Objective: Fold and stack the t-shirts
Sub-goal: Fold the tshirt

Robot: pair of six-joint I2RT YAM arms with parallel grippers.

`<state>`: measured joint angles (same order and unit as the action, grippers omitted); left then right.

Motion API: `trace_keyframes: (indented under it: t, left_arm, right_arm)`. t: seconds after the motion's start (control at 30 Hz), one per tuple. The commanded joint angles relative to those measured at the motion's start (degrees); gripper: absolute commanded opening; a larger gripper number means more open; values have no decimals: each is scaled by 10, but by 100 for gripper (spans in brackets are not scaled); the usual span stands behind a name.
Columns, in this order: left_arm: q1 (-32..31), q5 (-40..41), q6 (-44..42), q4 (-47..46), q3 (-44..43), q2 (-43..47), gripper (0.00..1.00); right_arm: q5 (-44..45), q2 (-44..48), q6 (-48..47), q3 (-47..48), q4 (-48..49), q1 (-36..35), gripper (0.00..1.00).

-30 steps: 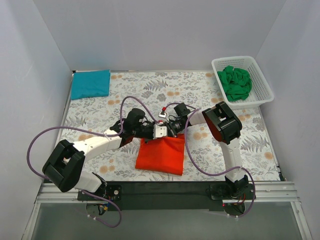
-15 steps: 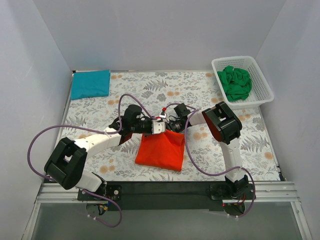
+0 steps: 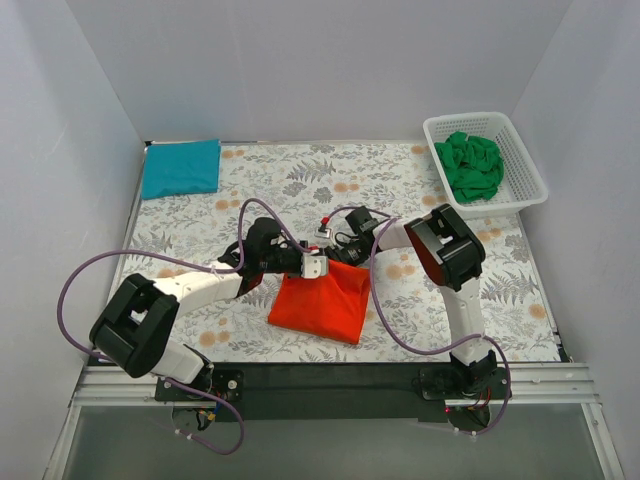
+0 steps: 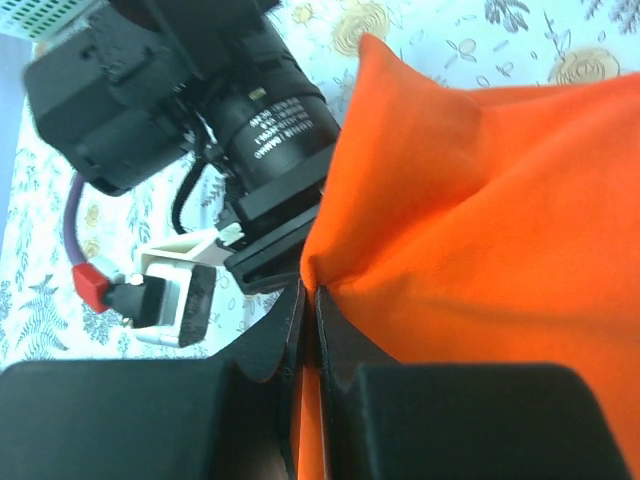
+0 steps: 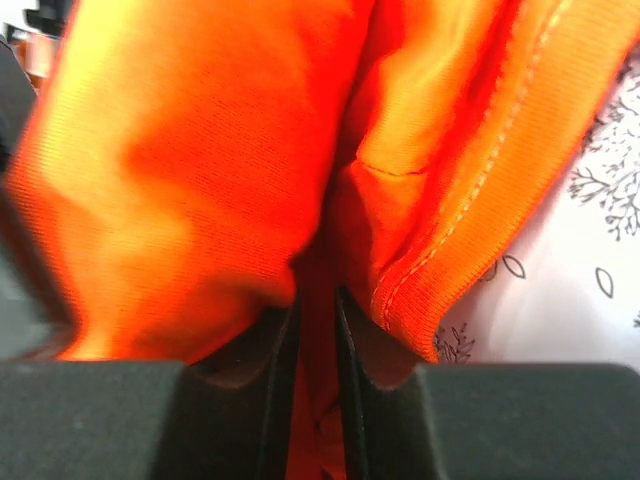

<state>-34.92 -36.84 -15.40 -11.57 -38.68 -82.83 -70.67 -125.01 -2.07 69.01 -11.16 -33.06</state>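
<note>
Orange-red t-shirt [image 3: 320, 305] slid leftward; left tool [image 4: 308, 298], right tool [image 5: 316, 292] pinch its far edge.

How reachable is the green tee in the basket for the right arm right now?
Probably not yet: the right gripper is shut on the orange-red t-shirt, as is the left gripper. Its way to the green t-shirt looks open.

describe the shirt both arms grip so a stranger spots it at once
On the flowered cloth, look at the near middle. The orange-red t-shirt lies there, its far edge pinched by the left gripper and right gripper. The teal t-shirt lies far left, the green t-shirt in the basket.
</note>
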Motion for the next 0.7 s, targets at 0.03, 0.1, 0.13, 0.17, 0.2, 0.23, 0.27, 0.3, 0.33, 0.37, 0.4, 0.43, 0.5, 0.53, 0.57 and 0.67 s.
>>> trace_keyframes:
  t: [0.03, 0.1, 0.13, 0.17, 0.2, 0.23, 0.27, 0.3, 0.33, 0.37, 0.4, 0.43, 0.5, 0.53, 0.57, 0.67]
  left_arm:
    - [4, -4, -21, -43, 20, 12, 0]
    - [5, -7, -21, -49, 24, 7, 0]
    - [5, -8, -17, -54, 25, 7, 0]
    - [4, -8, -14, -65, 27, 6, 0]
    - [5, -10, -14, -67, 28, 7, 0]
    - [4, -11, -14, -71, 30, 7, 0]
    - [5, -11, -10, -78, 31, 8, 0]
    - [4, -14, -12, -78, 35, 9, 0]
    - [4, -17, -13, -79, 38, 11, 0]
    - [4, -19, -16, -79, 40, 14, 0]
    - [4, -25, -17, -79, 46, 17, 0]
    - [4, -29, -19, -79, 48, 20, 0]
    - [5, -34, -24, -80, 53, 23, 0]
    - [5, -38, -24, -81, 55, 23, 0]
    - [4, -42, -24, -82, 56, 23, 0]
    - [4, -53, -33, -90, 62, 21, 0]
  right_arm:
    - [124, 33, -69, 27, -106, -4, 27]
    - [149, 47, -74, 33, -125, -6, 28]
    - [163, 50, -78, 38, -137, -6, 27]
    - [172, 54, -79, 40, -144, -6, 28]
    - [188, 59, -79, 43, -150, -6, 28]
    - [196, 62, -84, 45, -156, -6, 28]
    - [207, 65, -86, 52, -169, -6, 28]
    - [220, 71, -87, 55, -175, -6, 29]
    - [242, 74, -94, 60, -182, -6, 29]
    - [255, 78, -94, 67, -185, -6, 32]
    - [269, 85, -94, 71, -189, -6, 33]
    - [294, 88, -95, 74, -192, -5, 34]
    - [315, 100, -98, 84, -197, -6, 41]
    - [330, 105, -100, 87, -199, -6, 43]
    - [335, 108, -101, 89, -200, -6, 46]
    - [355, 125, -109, 91, -200, -5, 51]
